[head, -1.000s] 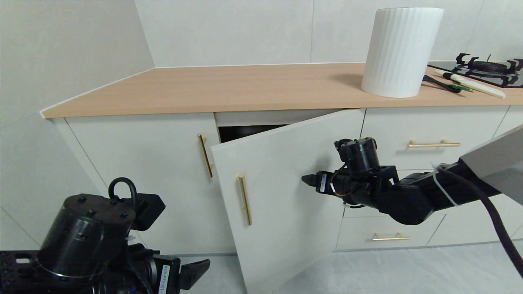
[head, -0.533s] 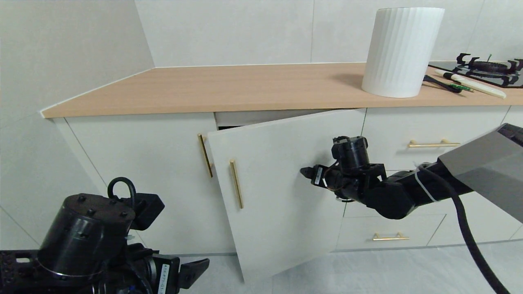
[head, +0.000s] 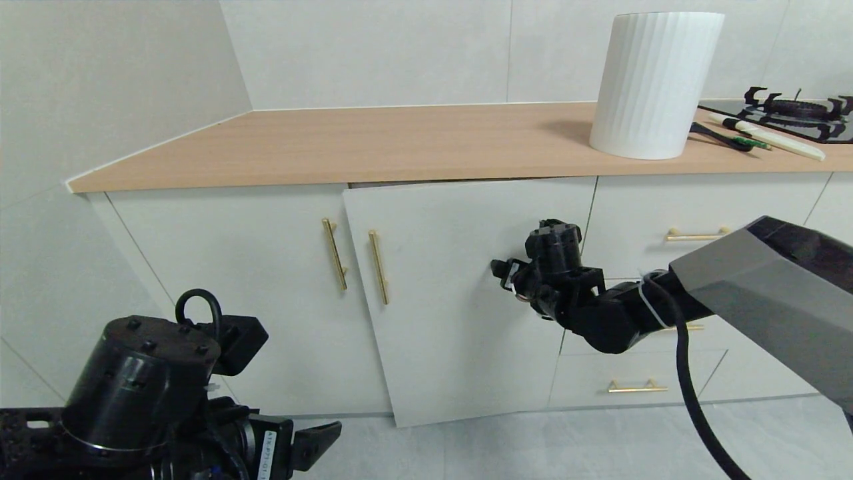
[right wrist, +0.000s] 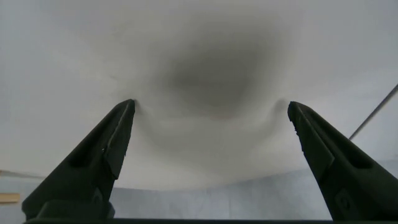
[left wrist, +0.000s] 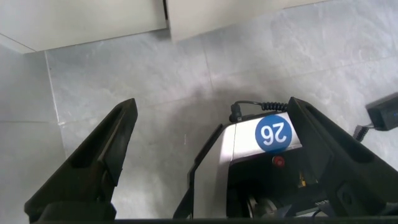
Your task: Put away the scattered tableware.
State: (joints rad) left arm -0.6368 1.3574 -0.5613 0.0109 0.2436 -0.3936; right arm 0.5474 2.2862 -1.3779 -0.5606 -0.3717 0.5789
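Pushed shut since the earlier frames, the cabinet door [head: 453,300] now sits almost flush under the tabletop [head: 373,143]. Low at the left, the left gripper [left wrist: 210,118] hangs over the floor [left wrist: 155,74], fingers [left wrist: 106,149] spread wide and empty — the right gripper [head: 503,273], fingers [right wrist: 99,155] equally wide and holding nothing, has both tips against the door's face. Farther right, the scattered utensils [head: 753,137] lie on the tabletop beside the white ribbed container [head: 653,83], at the edge of the stove [head: 796,110].

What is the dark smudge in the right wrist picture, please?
Right wrist view: likely a soft shadow on the cabinet door, cast by the open right gripper close against it; head view: the white cylinder throws a faint one on the countertop.
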